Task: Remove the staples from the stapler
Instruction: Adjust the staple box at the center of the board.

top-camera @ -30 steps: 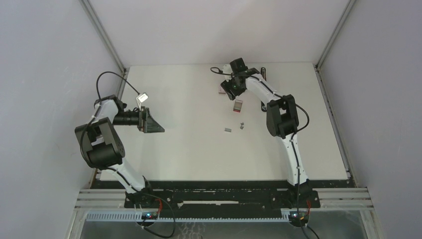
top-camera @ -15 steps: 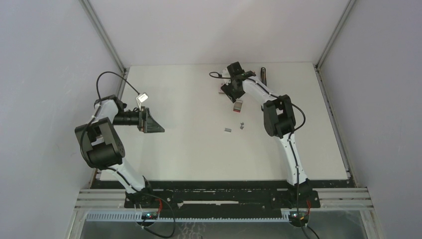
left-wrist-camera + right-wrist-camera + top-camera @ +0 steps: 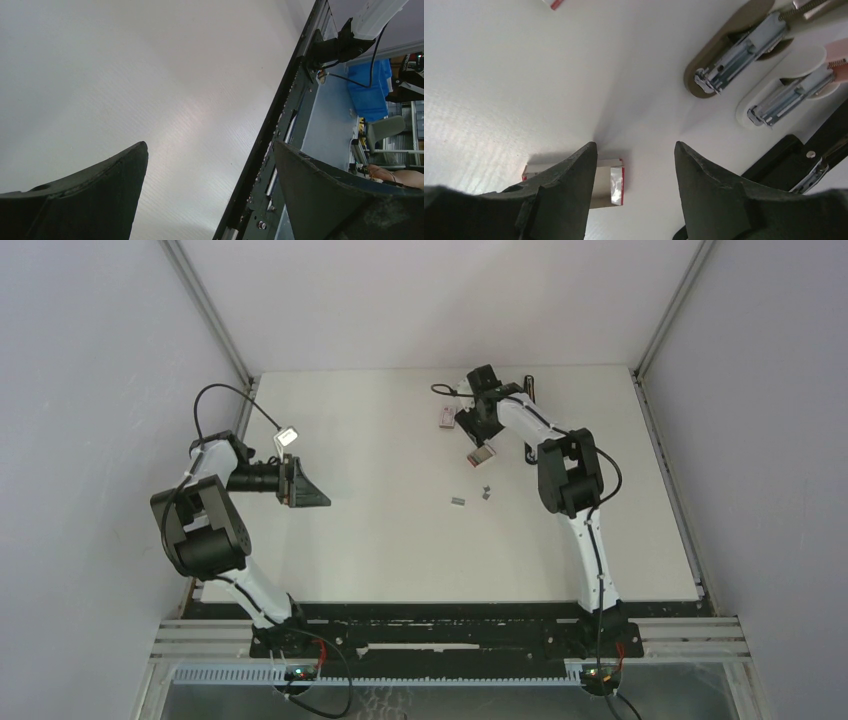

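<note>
Slim black hinged desk stapler (image 3: 529, 383) lies at white table's (image 3: 350, 540) far side, long axis near-to-far, head end unclear; R gripper (image 3: 634, 150) approx half open, empty, over small red-white card box (image 3: 610, 182); L gripper (image 3: 210, 150) wide, empty.

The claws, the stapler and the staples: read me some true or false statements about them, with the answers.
1. The left claw is open and empty. True.
2. The right claw is shut on the stapler. False: its jaws stand apart with nothing between them.
3. Loose staples lie on the table, apart from the stapler. True.
4. The red-and-white box rests on top of the stapler. False: it lies flat on the table, apart from the stapler.
</note>
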